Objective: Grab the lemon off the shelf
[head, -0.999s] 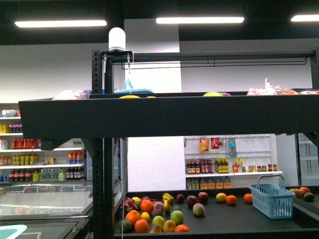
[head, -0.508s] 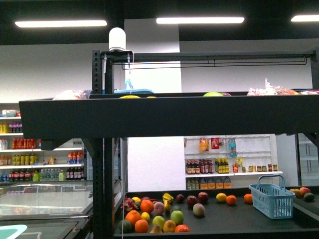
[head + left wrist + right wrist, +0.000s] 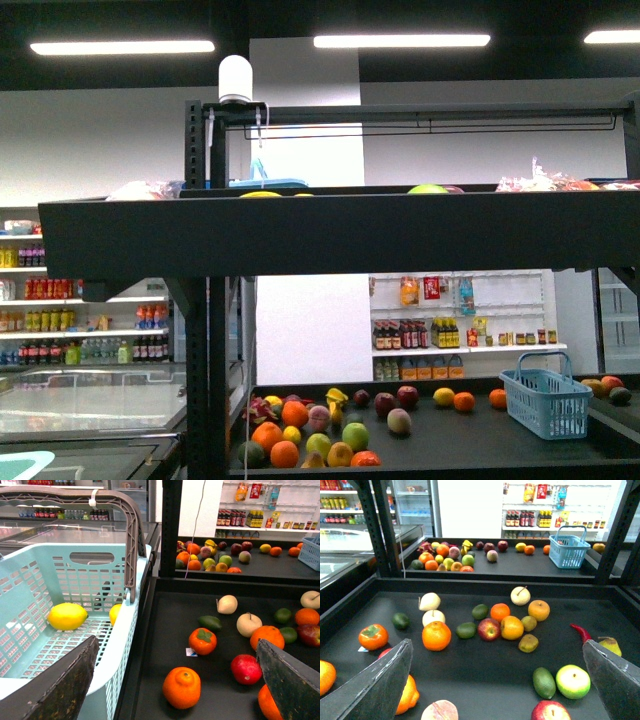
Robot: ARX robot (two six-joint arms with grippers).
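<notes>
Lemon (image 3: 67, 616), bright yellow, smooth and oval, lies on the lattice floor of a pale blue plastic basket (image 3: 30, 587) in my left wrist view, with a second yellow fruit (image 3: 115, 614) just beside it against the basket wall. A brown handle (image 3: 131, 527) arches over the basket.

My left gripper (image 3: 175, 680) is spread wide and holds nothing; its dark, worn fingers (image 3: 57, 685) frame the view, one over the basket's near rim, the other over the shelf (image 3: 160, 630). My right gripper (image 3: 500, 680) is likewise wide apart and empty above the same matte black tier.

On that flat dark tier I see loose fruit: a dimpled orange (image 3: 436, 635), a persimmon (image 3: 373, 636) with a green leafy cap, a pale cream apple (image 3: 433, 617) with a stem, a red apple (image 3: 489, 629), and a red chilli (image 3: 582, 632) toward the right.

From the front view, black upright posts carry the broad tiers. A far tier holds more fruit and a small blue basket (image 3: 545, 400). White store shelves (image 3: 460, 330) of bottles line the far wall under strip lights.
</notes>
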